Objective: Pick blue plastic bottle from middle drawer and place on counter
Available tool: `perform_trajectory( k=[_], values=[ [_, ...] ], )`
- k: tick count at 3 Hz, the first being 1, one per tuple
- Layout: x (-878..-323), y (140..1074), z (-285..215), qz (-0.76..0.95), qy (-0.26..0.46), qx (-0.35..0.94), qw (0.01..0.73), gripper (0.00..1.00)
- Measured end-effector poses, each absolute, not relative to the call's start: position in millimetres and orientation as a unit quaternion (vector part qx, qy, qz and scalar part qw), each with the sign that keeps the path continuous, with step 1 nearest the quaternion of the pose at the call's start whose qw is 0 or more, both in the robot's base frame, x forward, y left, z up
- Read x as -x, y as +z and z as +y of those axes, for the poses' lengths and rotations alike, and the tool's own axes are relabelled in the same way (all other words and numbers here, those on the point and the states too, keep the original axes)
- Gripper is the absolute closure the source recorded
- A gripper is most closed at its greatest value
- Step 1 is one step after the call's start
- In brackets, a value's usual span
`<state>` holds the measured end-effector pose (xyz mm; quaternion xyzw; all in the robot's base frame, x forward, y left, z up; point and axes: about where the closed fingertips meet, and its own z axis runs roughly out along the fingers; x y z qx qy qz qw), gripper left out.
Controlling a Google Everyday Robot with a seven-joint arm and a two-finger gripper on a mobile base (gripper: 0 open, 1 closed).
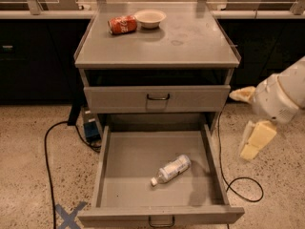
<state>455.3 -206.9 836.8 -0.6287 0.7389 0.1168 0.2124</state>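
The blue plastic bottle (pixel 171 170) lies on its side in the open middle drawer (pixel 119 175), right of centre, with its white cap pointing to the front left. The drawer is pulled fully out. The counter (pixel 190 42) is the flat grey top of the cabinet above. My gripper (pixel 254 140) hangs in the air to the right of the cabinet, outside the drawer's right wall and above the floor. It holds nothing.
A red soda can (pixel 122 24) lies on its side and a white bowl (pixel 150 18) stands at the back left of the counter. A closed drawer (pixel 157 98) sits above the open one. Black cables (pixel 47 147) run over the speckled floor on both sides.
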Motion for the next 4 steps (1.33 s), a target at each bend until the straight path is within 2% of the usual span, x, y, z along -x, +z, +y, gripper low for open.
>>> perform_trajectory(
  k=[1, 3, 4],
  values=[
    [-470.3, 777.0, -198.9, 0.713, 0.143, 0.647, 0.228, 0.0],
    [-509.0, 683.1, -170.8, 0.685, 0.088, 0.689, 0.219, 0.0],
    [-509.0, 683.1, -170.8, 0.685, 0.088, 0.689, 0.219, 0.0]
  ],
)
